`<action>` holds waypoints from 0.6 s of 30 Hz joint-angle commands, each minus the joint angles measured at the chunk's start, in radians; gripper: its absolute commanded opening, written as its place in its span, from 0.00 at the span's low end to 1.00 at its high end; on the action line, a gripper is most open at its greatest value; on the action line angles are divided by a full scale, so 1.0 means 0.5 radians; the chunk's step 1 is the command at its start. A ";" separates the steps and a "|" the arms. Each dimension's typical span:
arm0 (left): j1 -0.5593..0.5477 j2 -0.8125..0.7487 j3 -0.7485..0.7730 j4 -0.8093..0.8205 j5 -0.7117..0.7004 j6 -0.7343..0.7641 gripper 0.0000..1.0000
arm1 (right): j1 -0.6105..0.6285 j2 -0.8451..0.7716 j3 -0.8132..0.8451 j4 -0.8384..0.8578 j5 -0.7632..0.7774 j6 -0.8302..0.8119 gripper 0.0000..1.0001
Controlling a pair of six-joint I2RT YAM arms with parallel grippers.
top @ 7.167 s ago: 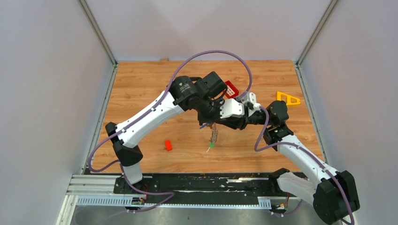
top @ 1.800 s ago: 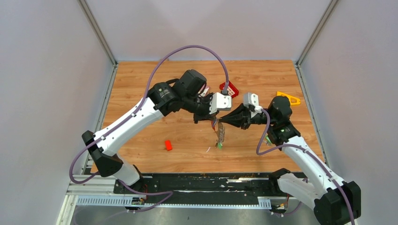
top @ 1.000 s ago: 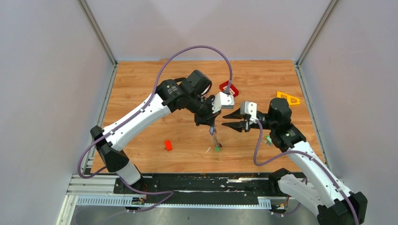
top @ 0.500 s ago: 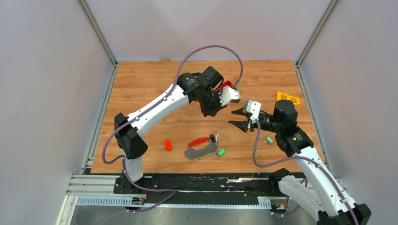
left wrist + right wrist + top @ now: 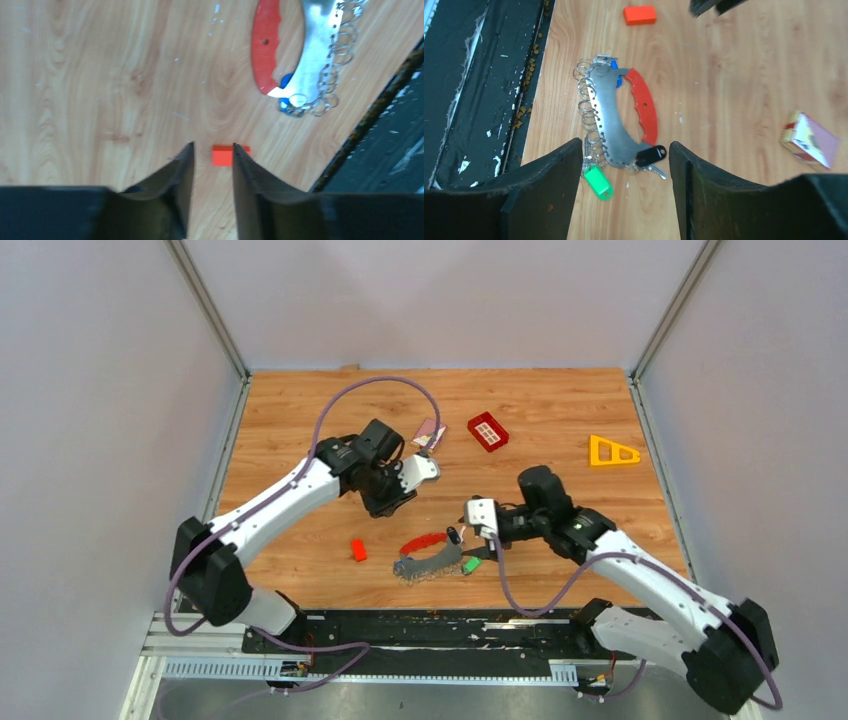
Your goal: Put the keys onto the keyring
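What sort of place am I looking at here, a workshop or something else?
Probably a lab's robot test booth: a wood-grain table boxed in by plain grey walls, a left arm and right arm bolted along its near edge, and small practice items such as a keyring with keys lying on it.
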 commanded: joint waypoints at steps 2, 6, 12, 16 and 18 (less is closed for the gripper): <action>0.095 -0.353 -0.225 0.321 -0.222 -0.036 0.53 | 0.221 0.411 0.071 0.278 0.299 -0.043 0.69; 0.265 -0.533 -0.341 0.348 -0.237 -0.044 0.76 | 0.256 0.716 0.125 0.461 0.425 0.022 0.74; 0.367 -0.749 -0.447 0.408 -0.277 -0.081 0.83 | 0.267 1.100 0.374 0.440 0.497 0.101 0.74; 0.406 -0.823 -0.485 0.413 -0.299 -0.078 0.84 | 0.278 1.359 0.589 0.300 0.507 0.073 0.72; 0.417 -0.860 -0.496 0.406 -0.296 -0.077 0.85 | 0.279 1.440 0.625 0.253 0.505 0.040 0.72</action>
